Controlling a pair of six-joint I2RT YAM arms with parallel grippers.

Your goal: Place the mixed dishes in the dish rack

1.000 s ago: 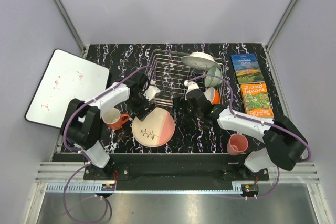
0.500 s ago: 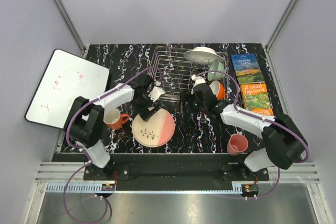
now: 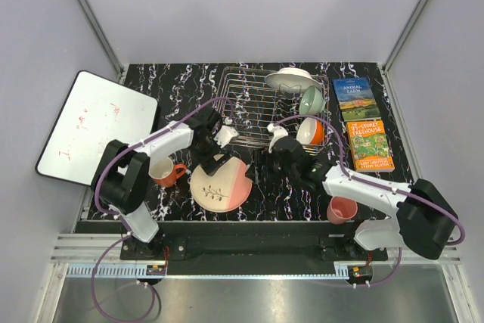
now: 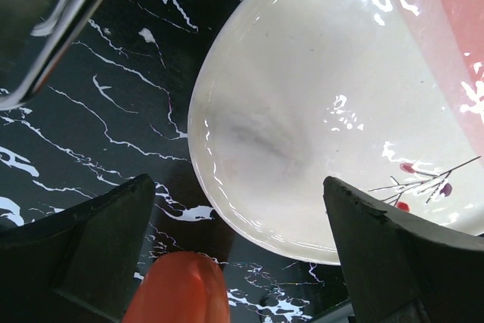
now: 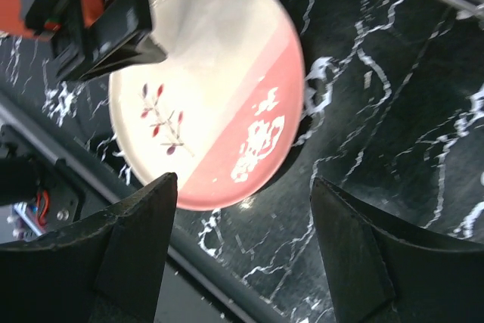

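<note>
The silver wire dish rack holds the white plate, the mint-green bowl and the orange bowl along its right side. The pink-and-cream plate lies flat on the table in front of the rack. It also shows in the left wrist view and the right wrist view. The orange-red mug stands left of it, and the pink cup stands at the near right. My left gripper is open over the plate's far left rim. My right gripper is open and empty, right of the plate.
Two colourful books lie right of the rack. A white board leans at the far left table edge. The table's near edge rail runs close below the plate. The rack's wire edge is just beside my left gripper.
My right gripper has closed a little and moved slightly towards the plate. My left gripper has settled lower over the plate's rim.
</note>
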